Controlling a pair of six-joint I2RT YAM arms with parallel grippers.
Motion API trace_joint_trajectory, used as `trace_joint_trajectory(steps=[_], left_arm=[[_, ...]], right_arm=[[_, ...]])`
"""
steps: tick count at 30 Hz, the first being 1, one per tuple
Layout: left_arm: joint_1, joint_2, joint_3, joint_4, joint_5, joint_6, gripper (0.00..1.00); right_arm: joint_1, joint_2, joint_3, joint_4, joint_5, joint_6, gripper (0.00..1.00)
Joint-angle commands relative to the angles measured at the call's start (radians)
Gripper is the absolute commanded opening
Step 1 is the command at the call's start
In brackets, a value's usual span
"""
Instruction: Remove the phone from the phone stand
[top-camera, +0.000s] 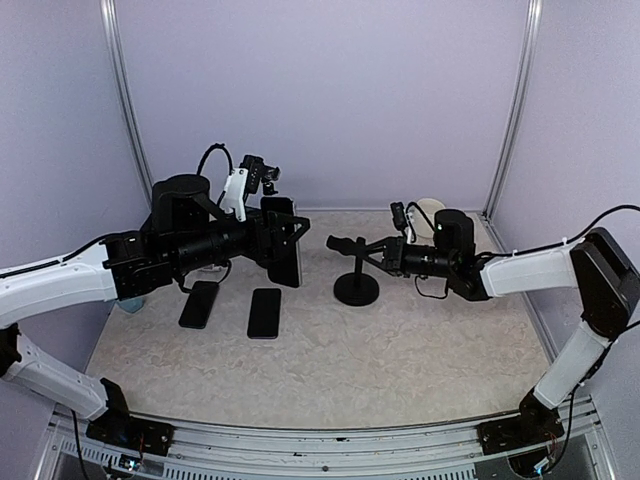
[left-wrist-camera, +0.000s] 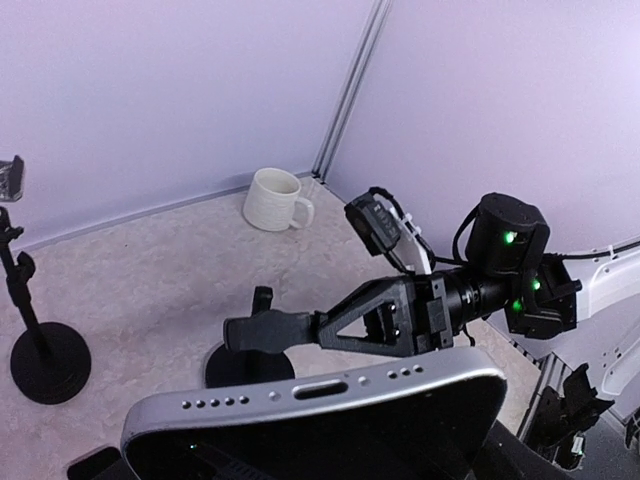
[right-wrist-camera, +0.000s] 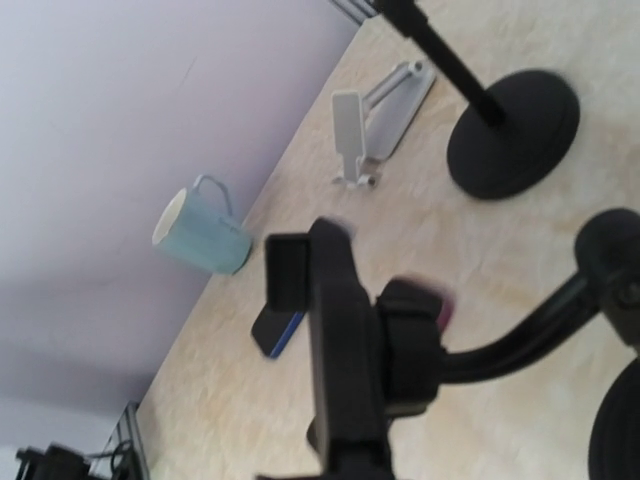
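The phone (top-camera: 285, 247), black with a silver edge, stands upright above the table with my left gripper (top-camera: 276, 240) shut on it. It hangs clear of the phone stand (top-camera: 356, 288), a hand's width to its left. In the left wrist view the phone's bottom edge (left-wrist-camera: 320, 395) fills the foreground and hides my own fingers. My right gripper (top-camera: 342, 243) is shut on the black stand's head, above its round base. The stand's empty cradle (right-wrist-camera: 345, 330) looms blurred in the right wrist view.
Two dark phones (top-camera: 198, 304) (top-camera: 264, 312) lie flat under the left arm. A white mug (left-wrist-camera: 275, 200) stands at the back right, a teal mug (right-wrist-camera: 200, 235) at the left. A second black stand (left-wrist-camera: 40, 350) and a flat white stand (right-wrist-camera: 375, 115) sit behind.
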Motion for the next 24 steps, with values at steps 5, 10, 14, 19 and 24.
trace_joint_trajectory(steps=[5,10,14,19,24], left_arm=[[0.018,-0.088,-0.079,0.001,-0.074,-0.023,0.39],[0.026,-0.122,-0.113,-0.009,-0.096,-0.023,0.39],[0.027,-0.135,-0.124,-0.024,-0.114,-0.023,0.39],[0.028,-0.143,-0.138,-0.034,-0.132,-0.023,0.39],[0.028,-0.133,-0.139,-0.041,-0.142,-0.022,0.39]], right_arm=[[-0.059,0.159,0.218,0.052,-0.063,-0.045,0.00],[-0.085,0.252,0.336,0.009,-0.074,-0.064,0.00],[-0.104,0.309,0.416,-0.019,-0.073,-0.073,0.00],[-0.116,0.366,0.488,-0.040,-0.072,-0.066,0.00],[-0.116,0.388,0.516,-0.062,-0.057,-0.071,0.00]])
